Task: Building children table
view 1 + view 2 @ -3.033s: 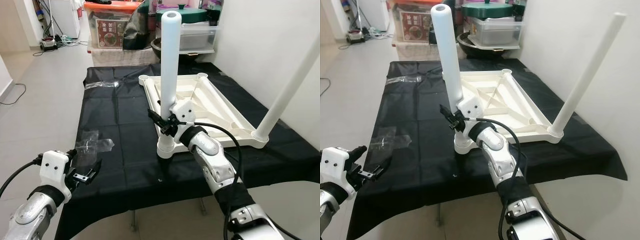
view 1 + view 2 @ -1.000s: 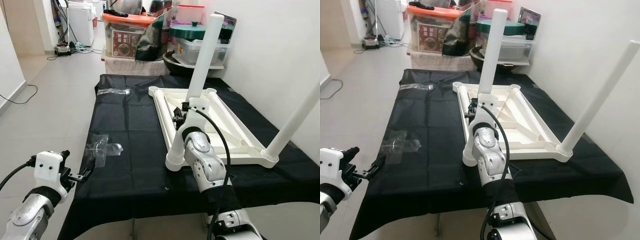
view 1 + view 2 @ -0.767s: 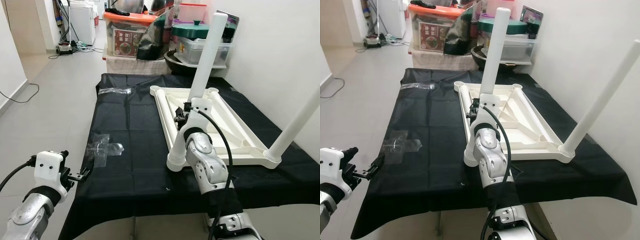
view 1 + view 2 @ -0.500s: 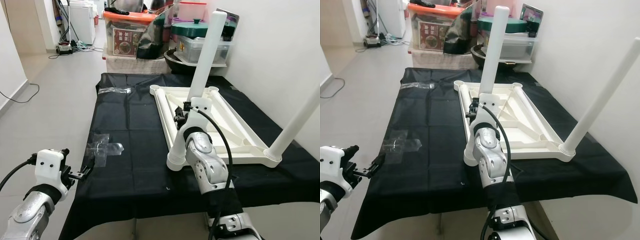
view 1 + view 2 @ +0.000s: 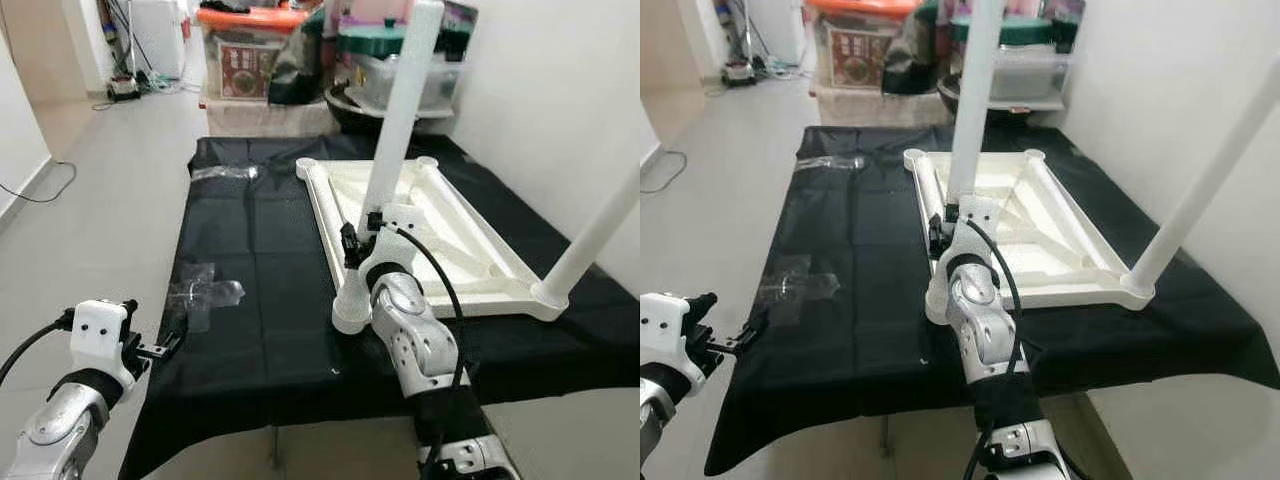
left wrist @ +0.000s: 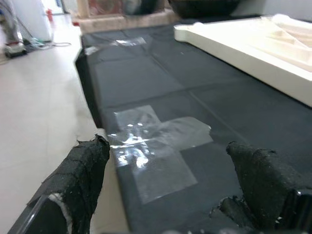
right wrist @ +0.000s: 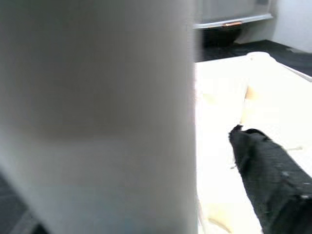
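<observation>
Left eye view looks down on a surface draped in black cloth, standing on a pale tiled floor. A white plastic tabletop lies upside down on the right half of the surface, its ribbed underside facing up. Two white legs stand in its near corners: one leg at the near left corner, tilted slightly, and a second leg at the near right corner, leaning toward the white wall. The two far corner sockets hold no legs.

The right gripper is at the near left leg, low down, just above its socket. In the right wrist view that leg stands close against the camera with one black finger beside it; whether the jaws are clamped on the leg cannot be told.

The left gripper hovers off the near left edge of the surface, apart from the tabletop. In the left wrist view its jaws are spread wide with nothing between them, the fingertips framing a crumpled clear plastic wrap that lies flat on the cloth. A second piece of clear wrap lies near the far left corner.

Storage bins and pots stand on a low covered stand beyond the far end of the surface.
</observation>
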Available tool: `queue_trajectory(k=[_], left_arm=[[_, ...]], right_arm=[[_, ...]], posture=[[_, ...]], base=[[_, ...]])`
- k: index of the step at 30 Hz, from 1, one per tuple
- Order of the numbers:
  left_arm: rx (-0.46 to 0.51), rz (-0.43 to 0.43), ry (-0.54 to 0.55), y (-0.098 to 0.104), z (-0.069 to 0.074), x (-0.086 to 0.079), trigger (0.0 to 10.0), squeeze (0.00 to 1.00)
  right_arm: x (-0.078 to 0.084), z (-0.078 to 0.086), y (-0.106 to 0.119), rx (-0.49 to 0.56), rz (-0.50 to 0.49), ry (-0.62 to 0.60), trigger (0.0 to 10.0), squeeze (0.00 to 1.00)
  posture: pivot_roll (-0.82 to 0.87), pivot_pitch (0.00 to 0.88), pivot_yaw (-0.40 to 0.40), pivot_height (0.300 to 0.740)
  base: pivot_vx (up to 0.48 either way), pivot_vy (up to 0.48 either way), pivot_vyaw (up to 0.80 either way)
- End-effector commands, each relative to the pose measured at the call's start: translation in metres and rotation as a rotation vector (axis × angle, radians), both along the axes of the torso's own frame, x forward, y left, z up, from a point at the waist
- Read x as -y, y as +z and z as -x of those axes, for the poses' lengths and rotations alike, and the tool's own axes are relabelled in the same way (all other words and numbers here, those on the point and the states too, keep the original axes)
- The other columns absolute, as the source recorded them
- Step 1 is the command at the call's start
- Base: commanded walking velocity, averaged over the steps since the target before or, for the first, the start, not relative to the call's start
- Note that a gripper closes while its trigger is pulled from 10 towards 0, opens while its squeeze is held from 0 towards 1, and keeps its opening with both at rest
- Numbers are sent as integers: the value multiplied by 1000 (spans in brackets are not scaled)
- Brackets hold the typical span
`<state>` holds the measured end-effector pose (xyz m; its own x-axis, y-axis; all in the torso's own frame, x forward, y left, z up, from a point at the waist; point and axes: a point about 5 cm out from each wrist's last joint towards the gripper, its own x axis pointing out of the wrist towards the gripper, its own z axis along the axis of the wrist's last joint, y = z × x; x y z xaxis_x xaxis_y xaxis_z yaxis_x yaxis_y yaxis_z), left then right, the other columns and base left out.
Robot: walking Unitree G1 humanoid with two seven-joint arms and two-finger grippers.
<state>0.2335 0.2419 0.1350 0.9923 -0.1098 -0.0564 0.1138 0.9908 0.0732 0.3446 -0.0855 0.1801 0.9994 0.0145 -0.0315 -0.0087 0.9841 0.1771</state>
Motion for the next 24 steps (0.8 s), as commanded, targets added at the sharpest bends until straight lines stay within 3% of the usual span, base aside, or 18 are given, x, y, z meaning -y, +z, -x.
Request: queue_trajectory(k=[1, 2, 7, 12, 20, 24], left_arm=[[-14, -18, -6, -1, 0, -1, 10000, 0], [-15, -19, -8, -1, 0, -1, 10000, 0], [-18, -19, -11, -2, 0, -1, 10000, 0], [-21, -17, -22, -2, 1, 0, 10000, 0], [-20, -13, -34, -2, -1, 1, 10000, 0], [-18, -12, -36, -2, -1, 2, 10000, 0]], right_arm=[[4, 3, -9, -23, -31, -35, 10000, 180], [2, 5, -5, 0, -42, -25, 10000, 0], [2, 6, -1, 24, -47, -13, 10000, 0], [4, 6, 16, 104, -45, 76, 10000, 0], [14, 0, 33, 156, 31, 273, 10000, 0], [25, -9, 33, 157, 94, 301, 10000, 0]], posture=[[97, 0, -61, 740], [97, 0, -61, 740], [92, 0, -53, 740], [76, 0, -46, 740], [62, 0, -43, 740], [60, 0, -47, 740]], base=[[0, 0, 0], [0, 0, 0], [0, 0, 0], [0, 0, 0], [0, 0, 0], [0, 0, 0]])
